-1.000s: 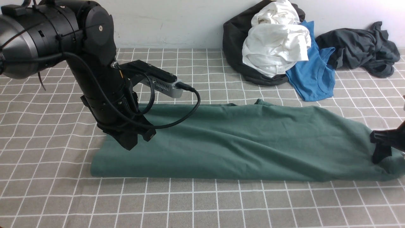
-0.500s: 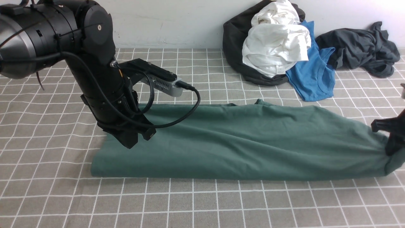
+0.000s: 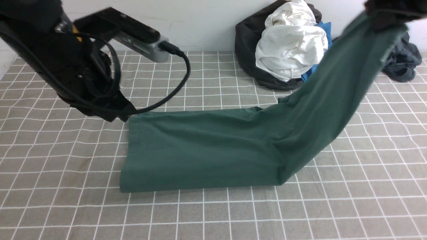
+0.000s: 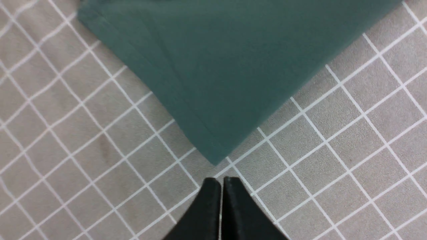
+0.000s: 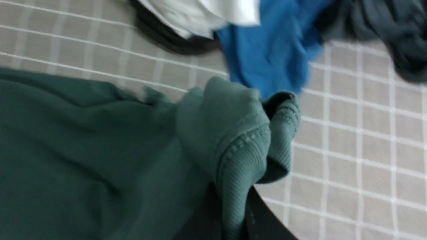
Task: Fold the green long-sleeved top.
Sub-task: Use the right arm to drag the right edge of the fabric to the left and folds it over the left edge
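Note:
The green long-sleeved top lies as a long band on the checked tablecloth. Its right end rises steeply off the table to my right gripper, high at the back right. In the right wrist view that gripper is shut on a ribbed edge of the top. My left gripper hovers at the top's near left corner. In the left wrist view its jaws are shut with nothing between them, just short of the top's corner.
A heap of clothes sits against the back wall: a white garment on a black one, and a blue shirt partly hidden by the raised top. A charcoal garment lies at the far right.
My right gripper has shut on the top's right end and lifted it high. The top's left end has slid right. My left arm has risen.

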